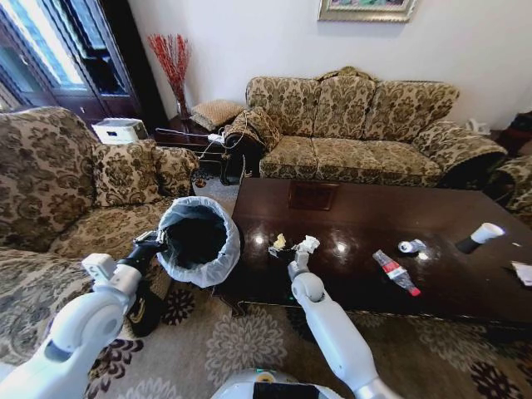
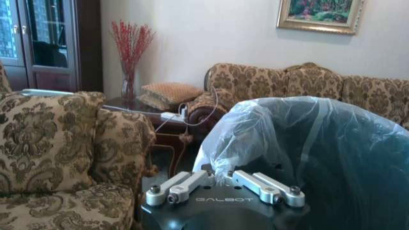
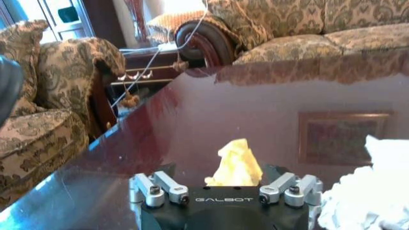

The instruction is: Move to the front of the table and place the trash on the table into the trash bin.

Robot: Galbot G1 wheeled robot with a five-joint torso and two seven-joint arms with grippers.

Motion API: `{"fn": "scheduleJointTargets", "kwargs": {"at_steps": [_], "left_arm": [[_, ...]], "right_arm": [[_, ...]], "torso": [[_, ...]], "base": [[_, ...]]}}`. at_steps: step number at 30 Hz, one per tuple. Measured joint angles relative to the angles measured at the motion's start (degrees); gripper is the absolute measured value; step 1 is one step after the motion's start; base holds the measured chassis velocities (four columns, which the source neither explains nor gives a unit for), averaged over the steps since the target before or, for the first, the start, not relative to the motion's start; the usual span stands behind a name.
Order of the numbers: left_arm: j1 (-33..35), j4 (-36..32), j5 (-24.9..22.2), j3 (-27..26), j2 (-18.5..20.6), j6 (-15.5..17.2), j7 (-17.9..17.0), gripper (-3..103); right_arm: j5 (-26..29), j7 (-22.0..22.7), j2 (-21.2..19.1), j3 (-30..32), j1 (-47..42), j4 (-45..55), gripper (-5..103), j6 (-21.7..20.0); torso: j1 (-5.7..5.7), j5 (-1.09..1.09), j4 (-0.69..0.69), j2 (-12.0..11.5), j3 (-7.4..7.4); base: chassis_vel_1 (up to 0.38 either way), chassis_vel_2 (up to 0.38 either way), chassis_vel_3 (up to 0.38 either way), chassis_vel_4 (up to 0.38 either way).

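Trash bin (image 1: 198, 241) held up beside the tabletop (image 1: 349, 218), rim pinched in left gripper (image 2: 225, 188) jaws. Right gripper (image 3: 227, 188) sat low on the tabletop, jaws spread around yellow scrap (image 3: 237, 164), white tissue (image 3: 364, 199) just beside.

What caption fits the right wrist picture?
Right gripper reaching for the yellowish scrap on the table, white tissue beside it.

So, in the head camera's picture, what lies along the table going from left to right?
Trash bin held beside the table → yellowish scrap → white tissue → plastic bottle → small can → paper cup → white scrap at the edge.
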Motion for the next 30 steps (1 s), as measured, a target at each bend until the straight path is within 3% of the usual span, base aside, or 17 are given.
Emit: {"fn": "scheduleJointTargets", "kwargs": {"at_steps": [2,6,8,9,11,13,14,15,20,22,27,30], "left_arm": [[-0.1,0.0,0.0,0.0,0.1,0.0,0.0,3],[-0.2,0.2,-0.2,0.0,0.3,0.0,0.0,3],[-0.2,0.2,-0.2,0.0,0.3,0.0,0.0,3],[-0.3,0.2,-0.2,0.0,0.3,0.0,0.0,3],[-0.3,0.2,-0.2,0.0,0.3,-0.1,0.0,3],[-0.3,0.2,-0.3,0.0,0.4,-0.1,0.0,3],[-0.3,0.2,-0.3,0.0,0.4,-0.1,0.0,3],[-0.2,0.1,-0.3,0.0,0.6,-0.1,0.0,3],[0.2,-0.2,-0.4,-0.4,0.9,-0.1,0.0,3],[0.7,-0.6,-0.5,-0.8,1.0,-0.1,-0.1,3],[1.1,-1.2,-2.1,-1.3,2.2,0.0,-0.8,3],[1.4,-1.2,-5.6,-2.5,6.5,2.6,-3.1,3]], "right_arm": [[0.2,0.0,0.1,0.0,0.2,-0.4,85,0.0],[1.1,-0.1,0.3,-0.1,0.4,-1.0,64,-0.3],[1.2,-0.1,0.3,-0.1,0.4,-1.0,64,-0.3],[1.4,-0.1,0.4,-0.1,0.2,-1.0,53,-0.3],[1.5,-0.1,0.4,-0.1,0.0,-0.9,53,-0.3],[1.6,-0.1,0.2,0.0,-0.8,-0.1,42,-0.4],[1.6,-0.1,0.2,0.0,-0.8,-0.1,42,-0.4],[1.6,-0.1,0.1,0.0,-1.1,0.3,32,-0.4],[1.6,-0.1,-0.3,0.2,-2.0,1.3,21,-0.4],[1.6,-0.1,-0.6,0.3,-2.5,2.1,5,-0.4],[2.2,-0.1,-1.2,0.6,-3.6,4.6,1,0.2],[1.1,-1.6,-3.1,1.9,-6.7,14.0,0,3.4]], "torso": [[0.00,0.00,0.00,0.0,0.00],[-0.01,0.00,0.00,0.0,-0.01],[-0.01,0.00,0.00,0.0,-0.01],[-0.01,0.00,0.00,0.0,-0.01],[-0.01,0.01,0.00,0.0,0.00],[-0.01,0.00,0.00,0.0,-0.01],[-0.01,0.00,0.00,0.0,-0.01],[-0.01,0.00,0.00,0.0,-0.01],[-0.01,0.00,0.00,0.0,-0.01],[-0.01,0.00,0.00,0.0,-0.01],[-0.01,0.00,0.01,0.0,-0.01],[-0.01,-0.01,0.00,0.0,-0.01]], "base": [[0.000,0.000,0.000,0.000],[0.000,0.000,0.000,0.000],[0.000,0.000,0.000,0.000],[0.000,0.000,0.000,0.000],[0.000,0.000,0.000,0.000],[0.000,0.000,0.000,0.000],[0.000,0.000,0.000,0.000],[0.000,0.000,0.000,0.000],[0.000,0.000,0.000,0.000],[0.000,0.000,0.000,0.000],[0.000,0.000,0.000,0.000],[0.000,0.000,0.000,0.000]]}}
